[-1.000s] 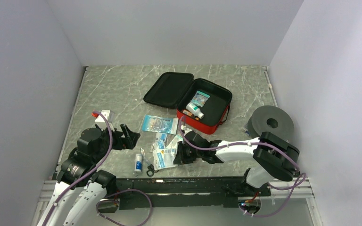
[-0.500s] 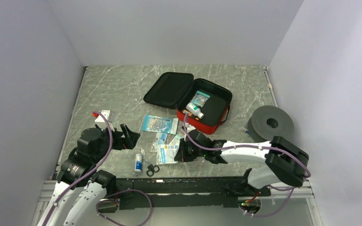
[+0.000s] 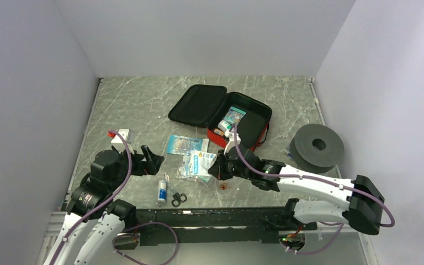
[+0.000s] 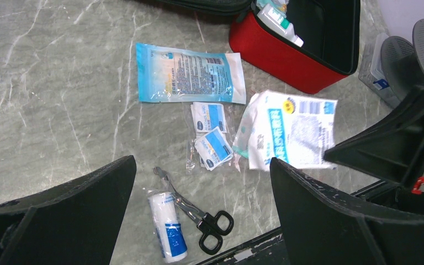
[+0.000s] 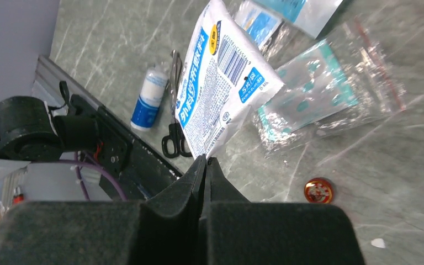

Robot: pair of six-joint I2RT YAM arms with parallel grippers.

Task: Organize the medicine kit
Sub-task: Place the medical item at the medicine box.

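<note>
- Grip first: my right jaws are pressed fully together on one edge of the white gauze packet (image 5: 226,83); the rest of it fans out ahead of them, over a clear zip bag (image 5: 326,94).
- Medicine kit (image 4: 287,58) lies open near the middle of the bench (image 3: 138,99), just beyond my right wrist; its black-lined lid is folded flat to the left and its red tray sits to the right, with a small bottle (image 4: 279,21) inside.
- My left jaws stand wide with nothing in them, at the near left; the scissors (image 4: 201,218) and a white roll (image 4: 167,232) lie on the bench between them in the wrist view.
- Step in hand, as I judge it: carry the packet over the near red wall and lay it in the tray.
- To do it well: lift high enough that the hanging edge clears the wall; travel smoothly, since a pinch this close to the edge could let the packet slide out on a swing.
- Aim for bare black lining beside the bottle, not on top of it; lower until the packet lies flat, and part the jaws only then.
- Watch the zip bag below, which might drag along; a small red cap (image 5: 318,190) lies near my wrist, so no low sweep.
- A blue pouch (image 4: 190,73) and small sachets (image 4: 210,132) lie outside the kit; much remains.
</note>
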